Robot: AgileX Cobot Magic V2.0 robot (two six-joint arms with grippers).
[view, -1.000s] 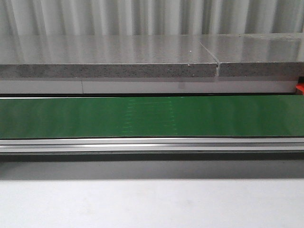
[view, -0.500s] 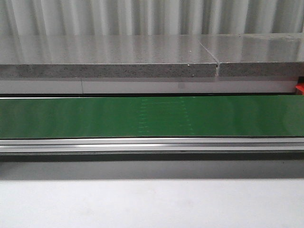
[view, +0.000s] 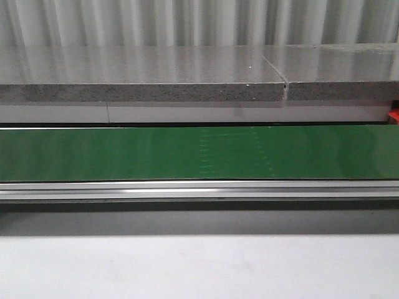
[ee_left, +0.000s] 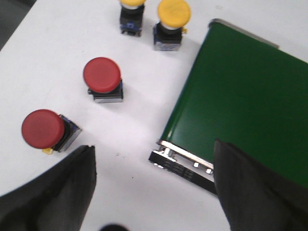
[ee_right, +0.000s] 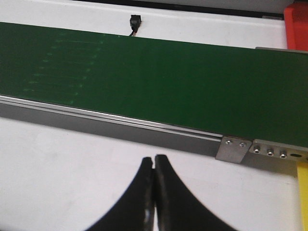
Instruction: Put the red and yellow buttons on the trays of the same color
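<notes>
Four buttons sit on my white worktop (ee_left: pixel 144 134), seen only in the left wrist view. Nearer red button (ee_left: pixel 43 129) stands upright, cap facing up, just off my left hand's finger. Second red button (ee_left: pixel 102 75) stands a bit beyond it, apart, not touching. Two yellow ones further out: one yellow button (ee_left: pixel 173 13) near the corner of the green conveyor belt (ee_left: pixel 245 101), the other yellow button (ee_left: pixel 132 3) beside it, cut off by the frame edge. All four are off the belt, beside its end.

My left hand (ee_left: pixel 154 187) is spread wide, fingers (ee_left: pixel 62 192) far apart, nothing between them, hovering over bare worktop by the belt's end roller. My right hand (ee_right: pixel 154 166) is closed, fingertips pressed together, gripping nothing, over worktop just short of the belt's metal side rail (ee_right: pixel 120 124).

A red tray edge (ee_right: pixel 296 24) shows past the belt's far side; a yellow strip (ee_right: pixel 302 192) sits at the frame edge, can't tell what.

Front view: belt (view: pixel 199 152) bare, grey stone slab (view: pixel 143 78) behind it.
</notes>
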